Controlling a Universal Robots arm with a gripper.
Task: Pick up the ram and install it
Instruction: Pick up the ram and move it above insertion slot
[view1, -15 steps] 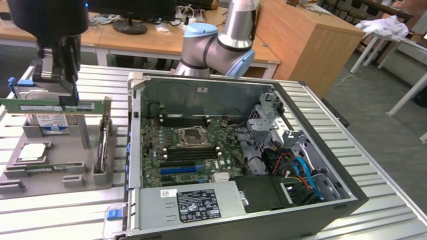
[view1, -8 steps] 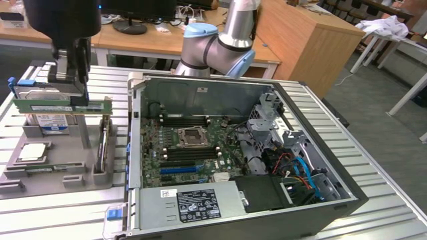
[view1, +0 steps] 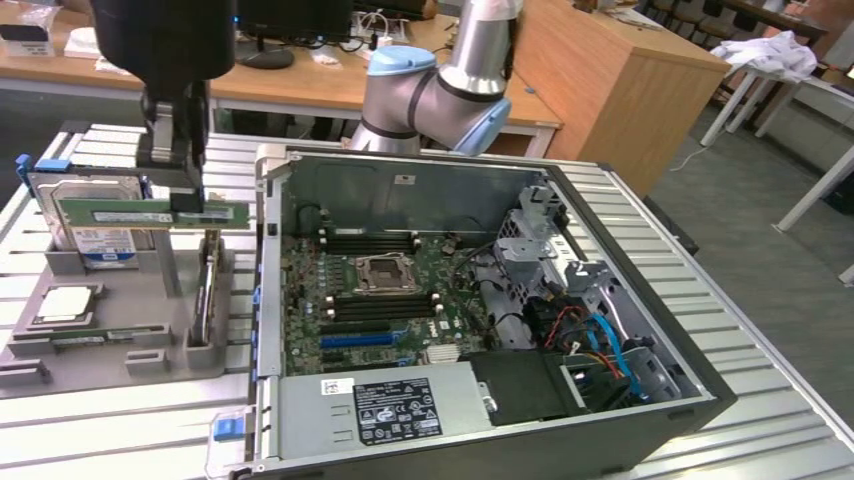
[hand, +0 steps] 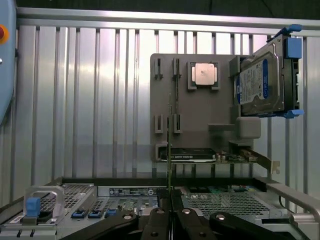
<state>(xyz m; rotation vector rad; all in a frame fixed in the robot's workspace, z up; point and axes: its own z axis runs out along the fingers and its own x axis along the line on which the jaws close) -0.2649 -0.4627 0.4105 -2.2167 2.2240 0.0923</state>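
1. Green circuit board caught mid-air: I see the ram (view1: 120, 211) pinched in the hand (view1: 184, 202), whose fingers are pressed together on the stick's upper edge near one end.
2. I read the stick as lying level, long side flat to the exterior view, hanging over the grey holder (view1: 80, 350) at the exterior view's left and crossing in front of the upright hard drive (view1: 100, 243) with its blue-and-white label.
3. From the wrist view the ram (hand: 170, 150) appears edge-on as a thin line rising from the hand (hand: 170, 214). Beyond it lie the holder (hand: 200, 107), the hard drive (hand: 265, 82) and a square processor (hand: 205, 74) seated in its recess.
4. Just beside the holder, on the ribbed metal bench (view1: 120, 420), the computer case (view1: 694, 400) lies open on its side, and the ram is outside it.
5. Inside the case I can see the motherboard (view1: 400, 320) with its central socket, and the long black memory slots (view1: 367, 243) flanking that socket; the stick is well apart from them.
6. Behind the case stands the arm (view1: 441, 90), silver with pale blue joint caps.
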